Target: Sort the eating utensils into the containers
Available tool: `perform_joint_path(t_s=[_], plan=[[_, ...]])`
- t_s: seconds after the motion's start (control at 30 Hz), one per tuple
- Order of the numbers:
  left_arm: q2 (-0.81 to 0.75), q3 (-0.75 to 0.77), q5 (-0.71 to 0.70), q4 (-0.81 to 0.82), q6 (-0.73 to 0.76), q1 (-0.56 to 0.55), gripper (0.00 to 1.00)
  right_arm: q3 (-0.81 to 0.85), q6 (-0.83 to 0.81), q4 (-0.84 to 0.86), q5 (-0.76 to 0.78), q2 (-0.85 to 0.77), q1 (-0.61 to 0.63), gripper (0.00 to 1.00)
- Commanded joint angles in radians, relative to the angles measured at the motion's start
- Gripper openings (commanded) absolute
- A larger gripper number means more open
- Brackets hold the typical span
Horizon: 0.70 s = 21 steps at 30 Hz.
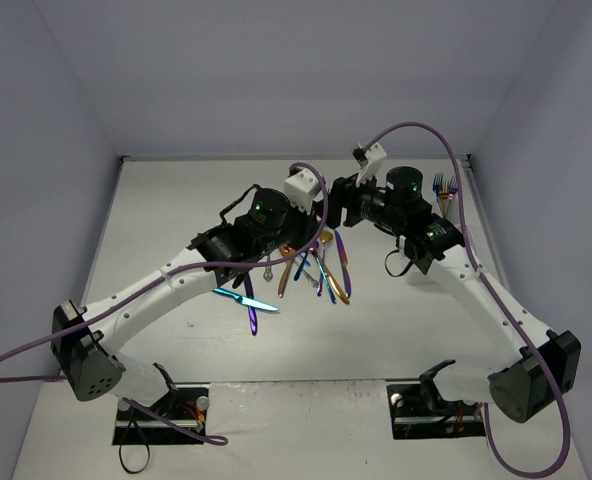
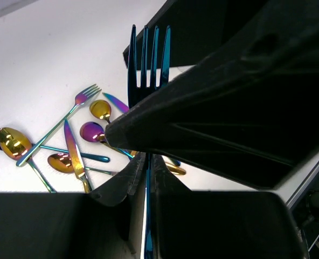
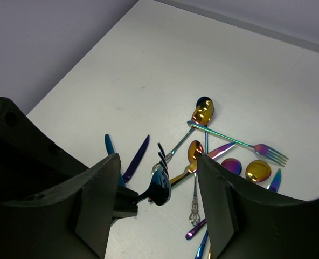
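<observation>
Partly hidden, the blue fork (image 2: pixel 147 93) sits clamped in left gripper (image 2: pixel 146 164); right gripper (image 3: pixel 157 162) gapes.

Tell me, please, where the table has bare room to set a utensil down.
Bare table lies far left, between the wall and the left arm, and in front, between the arm bases. The centre is crowded: utensil pile, two knives alongside.

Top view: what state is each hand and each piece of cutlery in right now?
left hand: shut on the blue metal fork.
blue metal fork: gripped by its handle, lifted off the table.
right hand: open, holding nothing.
loose iridescent metal utensils: lying in an overlapping pile on the white table.
</observation>
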Motion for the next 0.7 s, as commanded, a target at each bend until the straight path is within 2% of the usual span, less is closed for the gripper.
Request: perform_joint_path(t_s=[0.0,0.07,0.1,0.2,0.33,0.37,0.4,0.5,0.6,0.67], plan=[[-0.040,0.024,0.042,0.095,-0.002,-0.003,0.00,0.020,-0.015,0.068,0.015,0.009,0.018,0.45],[-0.035,0.025,0.049,0.097,-0.001,-0.002,0.00,0.015,-0.021,0.069,0.023,0.005,0.020,0.31],[-0.033,0.025,0.051,0.097,-0.002,-0.002,0.00,0.012,-0.028,0.068,0.035,0.003,0.021,0.21],[-0.029,0.023,0.050,0.096,0.000,-0.002,0.00,0.009,-0.051,0.068,0.062,-0.009,0.020,0.01],[-0.024,0.015,0.018,0.081,-0.002,-0.004,0.00,0.011,-0.080,0.066,0.114,-0.018,0.016,0.00],[-0.025,0.010,0.010,0.080,0.000,-0.003,0.03,0.012,-0.089,0.066,0.118,-0.019,0.010,0.00],[-0.025,0.009,-0.001,0.078,0.000,-0.001,0.09,0.015,-0.090,0.065,0.123,-0.018,0.009,0.00],[-0.031,-0.025,-0.075,0.065,0.006,0.004,0.40,0.025,-0.139,0.060,0.172,-0.025,-0.015,0.00],[-0.054,-0.082,-0.108,0.051,0.005,0.020,0.63,0.034,-0.199,0.055,0.225,-0.037,-0.080,0.00],[-0.080,-0.125,-0.142,0.038,-0.003,0.033,0.70,0.049,-0.243,0.053,0.239,-0.040,-0.146,0.00]])
